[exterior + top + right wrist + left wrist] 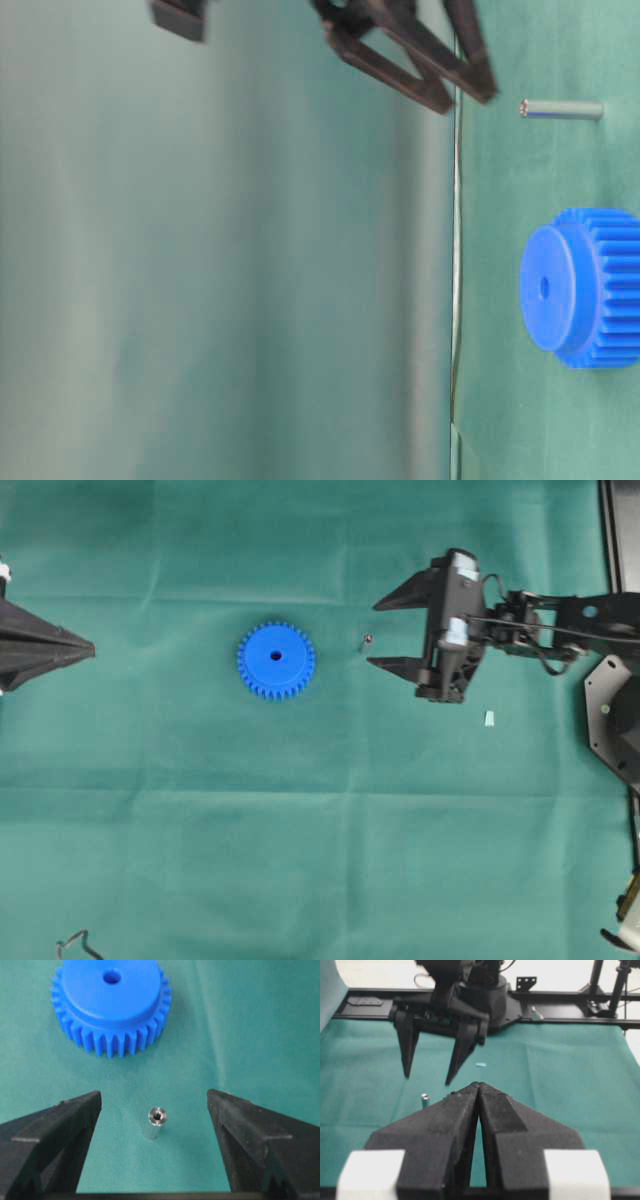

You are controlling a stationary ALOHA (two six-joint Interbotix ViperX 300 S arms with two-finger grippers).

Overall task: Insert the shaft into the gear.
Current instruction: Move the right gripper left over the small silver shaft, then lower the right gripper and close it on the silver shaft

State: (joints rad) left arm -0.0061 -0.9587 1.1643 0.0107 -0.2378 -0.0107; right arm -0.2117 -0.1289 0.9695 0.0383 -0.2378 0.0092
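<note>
On green cloth: toothed blue gear (276, 660) flat | shiny shaft (154, 1123) upright | right claw (154, 1110) apart | left claw (479, 1085) together

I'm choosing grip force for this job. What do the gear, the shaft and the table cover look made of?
The gear looks like matte blue plastic: uniform colour, moulded-looking teeth, no glint. The shaft looks like bare metal: silvery grey, reflective, with a bright end face. The table cover seems a green woven cloth, showing creases and a fine weave.

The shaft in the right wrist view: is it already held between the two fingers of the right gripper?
No, the shaft stands free on the green cloth, with clear gaps to both fingers of the wide-open right gripper.
</note>
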